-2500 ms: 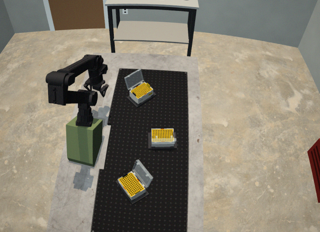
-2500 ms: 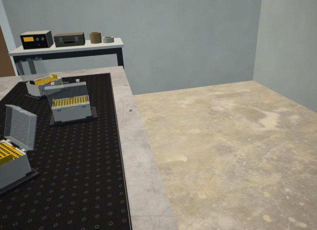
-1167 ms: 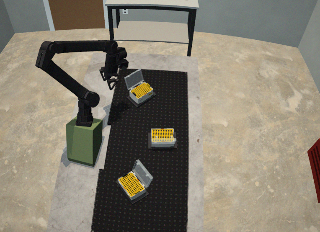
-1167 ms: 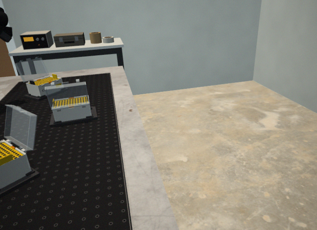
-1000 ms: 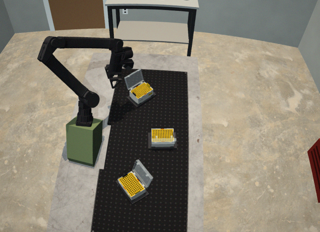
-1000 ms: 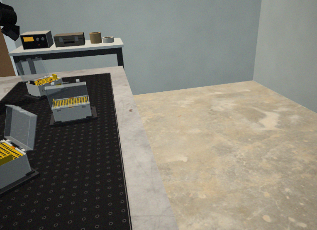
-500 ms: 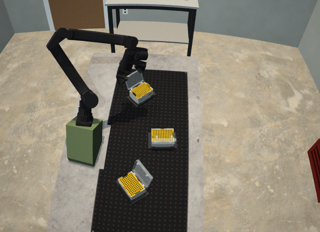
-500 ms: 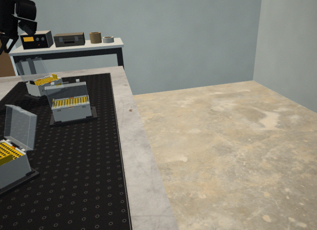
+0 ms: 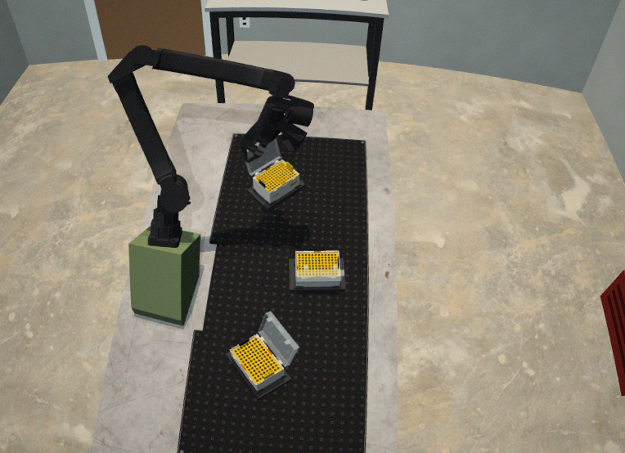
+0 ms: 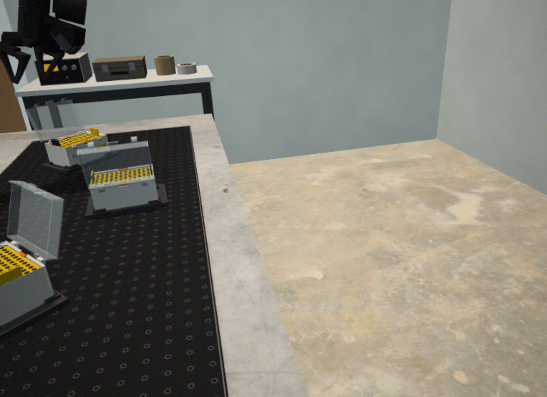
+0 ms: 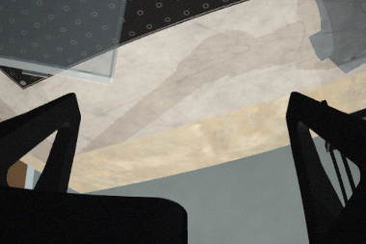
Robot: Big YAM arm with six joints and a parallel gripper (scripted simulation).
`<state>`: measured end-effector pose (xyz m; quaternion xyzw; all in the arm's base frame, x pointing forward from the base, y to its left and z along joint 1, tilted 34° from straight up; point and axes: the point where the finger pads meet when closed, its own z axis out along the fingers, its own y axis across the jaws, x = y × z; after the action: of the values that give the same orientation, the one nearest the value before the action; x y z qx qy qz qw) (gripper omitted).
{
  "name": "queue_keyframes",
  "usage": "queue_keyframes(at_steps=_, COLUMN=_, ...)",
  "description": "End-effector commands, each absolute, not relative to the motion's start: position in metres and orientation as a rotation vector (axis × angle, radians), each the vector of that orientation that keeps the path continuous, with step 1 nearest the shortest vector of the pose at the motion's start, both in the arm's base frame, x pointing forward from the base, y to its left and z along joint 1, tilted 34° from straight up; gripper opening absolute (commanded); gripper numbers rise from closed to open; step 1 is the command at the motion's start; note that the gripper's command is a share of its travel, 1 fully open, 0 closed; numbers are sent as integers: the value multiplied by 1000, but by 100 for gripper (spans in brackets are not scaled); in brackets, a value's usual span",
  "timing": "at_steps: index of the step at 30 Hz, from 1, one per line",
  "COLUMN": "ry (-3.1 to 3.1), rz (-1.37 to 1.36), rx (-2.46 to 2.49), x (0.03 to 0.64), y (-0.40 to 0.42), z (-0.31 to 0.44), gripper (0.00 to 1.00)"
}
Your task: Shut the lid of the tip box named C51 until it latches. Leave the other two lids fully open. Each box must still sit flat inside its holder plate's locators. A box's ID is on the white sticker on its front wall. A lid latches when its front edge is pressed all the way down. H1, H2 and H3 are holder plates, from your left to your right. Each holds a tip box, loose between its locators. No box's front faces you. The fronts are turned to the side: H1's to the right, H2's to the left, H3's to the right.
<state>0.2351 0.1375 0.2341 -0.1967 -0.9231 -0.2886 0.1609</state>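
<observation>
Three grey tip boxes with yellow tip racks sit on holder plates on the black mat, all with clear lids open: a far box [image 9: 281, 186], a middle box [image 9: 316, 266] and a near box [image 9: 256, 363]. I cannot read the ID stickers in any view. My gripper [image 9: 270, 145] is open and empty, and hovers just above the far box's raised lid [image 9: 263, 160]. In the exterior view the gripper [image 10: 28, 63] hangs above the far box [image 10: 74, 147].
The arm stands on a green pedestal [image 9: 162, 275] left of the mat [image 9: 293, 307]. A table [image 9: 298, 8] with instruments and tape rolls stands behind. A red object [image 9: 616, 326] is at the right edge. The middle box [image 10: 121, 187] and near box [image 10: 19, 277] are apart from the gripper.
</observation>
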Motion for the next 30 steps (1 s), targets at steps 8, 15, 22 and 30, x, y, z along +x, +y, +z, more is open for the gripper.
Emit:
queue_keyframes(at_steps=8, ry=-2465, rz=-941, rx=-879, x=288, y=105, z=262, gripper=100)
queue_keyframes(at_steps=15, ry=-2356, rz=-998, rx=-1018, x=306, y=88, z=267, gripper=100)
queue_keyframes(at_steps=22, ry=-2346, rz=-1015, rx=-1030, x=323, y=70, z=271, gripper=100)
queue_keyframes(at_steps=30, ry=-2313, rz=-986, rx=-1021, x=315, y=90, z=241, gripper=100)
